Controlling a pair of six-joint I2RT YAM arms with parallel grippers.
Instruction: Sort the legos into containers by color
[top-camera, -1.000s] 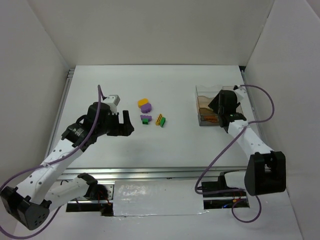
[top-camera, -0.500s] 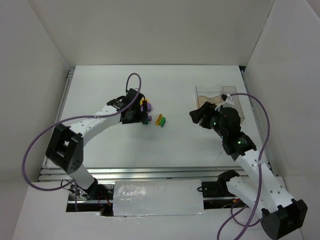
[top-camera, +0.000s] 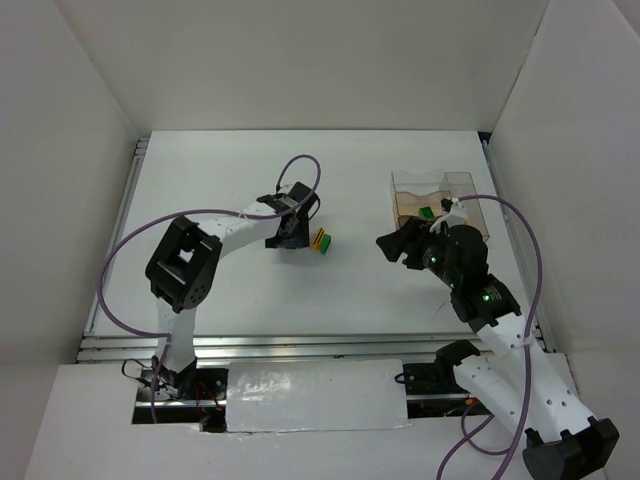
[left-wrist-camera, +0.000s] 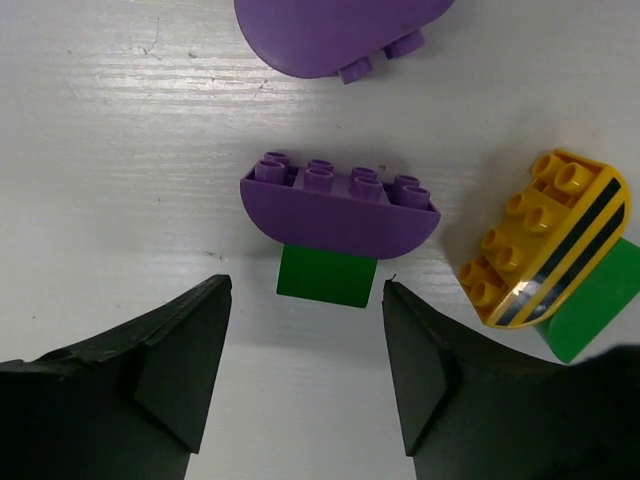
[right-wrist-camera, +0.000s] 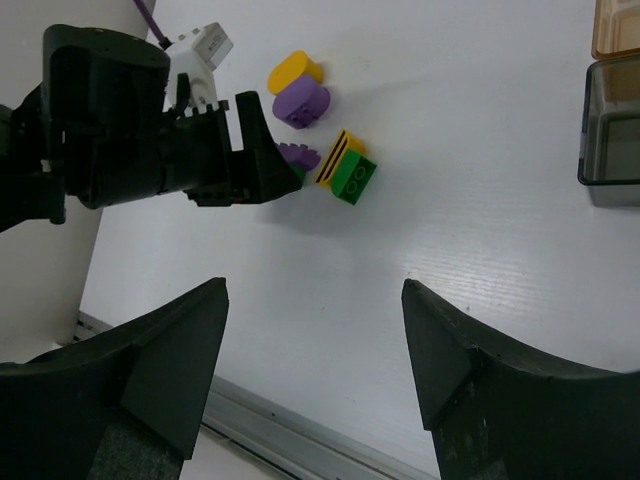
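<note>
My left gripper (left-wrist-camera: 306, 300) is open, low over the table, just short of a purple curved brick (left-wrist-camera: 338, 205) stacked on a green brick (left-wrist-camera: 327, 276). A second purple brick (left-wrist-camera: 335, 30) lies beyond it. A yellow black-striped brick (left-wrist-camera: 545, 240) on a green brick (left-wrist-camera: 590, 310) lies to the right. In the top view the left gripper (top-camera: 290, 232) hides most of the pile; the striped brick (top-camera: 320, 240) shows. My right gripper (top-camera: 392, 245) is open and empty, left of the clear divided box (top-camera: 440, 205), which holds a green brick (top-camera: 426, 212). The right wrist view shows the yellow brick (right-wrist-camera: 295, 70).
Table side walls stand left and right. A metal rail (top-camera: 250, 345) runs along the near edge. The box's corner shows in the right wrist view (right-wrist-camera: 612, 120). The left arm's purple cable (top-camera: 290, 170) loops above the pile.
My left gripper moved right onto the brick pile and lowered. My right gripper pulled away from the box toward the left; a green brick now shows in the box.
</note>
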